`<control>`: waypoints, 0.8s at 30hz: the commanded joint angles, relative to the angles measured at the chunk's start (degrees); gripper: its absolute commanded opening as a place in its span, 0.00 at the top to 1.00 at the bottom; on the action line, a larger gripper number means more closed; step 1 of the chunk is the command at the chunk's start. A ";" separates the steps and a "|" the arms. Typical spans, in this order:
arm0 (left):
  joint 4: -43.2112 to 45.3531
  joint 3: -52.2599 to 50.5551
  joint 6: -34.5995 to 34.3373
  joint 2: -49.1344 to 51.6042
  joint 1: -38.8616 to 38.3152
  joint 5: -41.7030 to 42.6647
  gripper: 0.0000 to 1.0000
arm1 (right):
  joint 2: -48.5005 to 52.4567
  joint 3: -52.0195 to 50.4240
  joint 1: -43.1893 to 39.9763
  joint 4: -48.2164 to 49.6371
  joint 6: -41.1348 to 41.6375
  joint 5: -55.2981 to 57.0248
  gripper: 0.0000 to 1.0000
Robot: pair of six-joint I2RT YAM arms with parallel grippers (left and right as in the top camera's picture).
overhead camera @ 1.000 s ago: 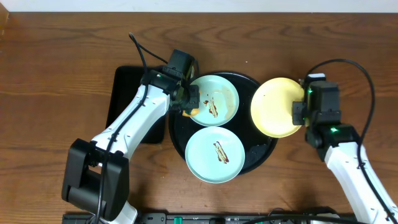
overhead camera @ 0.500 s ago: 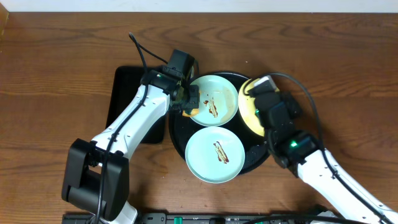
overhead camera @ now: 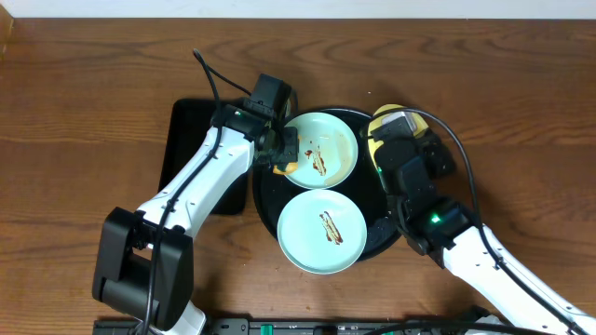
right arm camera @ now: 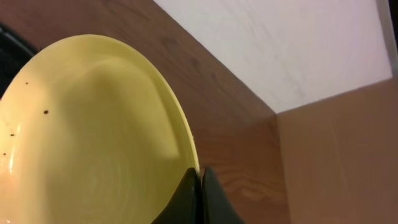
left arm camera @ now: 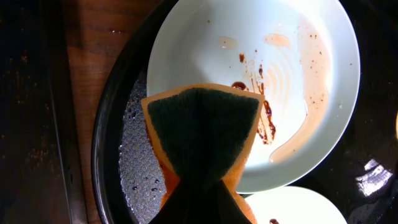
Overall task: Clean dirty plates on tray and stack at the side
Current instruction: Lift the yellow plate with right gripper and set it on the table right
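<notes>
On tray (overhead camera: 264,194) at 12 o'clock, find smeared mint plate (overhead camera: 335,140) just 3 o'clock of left pincer (overhead camera: 283,156) clenched on sponge (left arm camera: 202,134), nearer than right pincer (right arm camera: 199,186) clamped on tilted yellow plate (right arm camera: 93,143) at 2 o'clock rim.

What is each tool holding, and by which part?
Left tool grips the sponge by its middle; right tool pinches the yellow plate by its rim.

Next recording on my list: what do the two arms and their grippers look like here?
Both arms match: the left arm and right arm have smooth white link shells with black joint housings, each showing a small green light. A black cable loops off each wrist. The left gripper and right gripper are black and taper to narrow tips.
</notes>
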 commanded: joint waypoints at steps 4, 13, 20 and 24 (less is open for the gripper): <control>-0.17 -0.13 0.48 -0.46 0.15 -0.79 0.92 | -0.37 0.87 -10.08 -0.26 16.17 -1.20 0.99; -0.17 -0.13 0.46 -0.46 0.15 -0.79 0.92 | -0.20 0.92 -32.63 -2.34 24.76 -17.22 0.99; -0.20 -0.13 0.44 -0.46 0.15 -0.76 0.92 | 3.43 0.76 -47.10 -3.13 25.29 -22.34 0.99; -0.20 -0.13 0.46 -0.46 0.15 -0.76 0.92 | 7.30 0.76 -51.56 -1.64 25.29 -22.38 0.99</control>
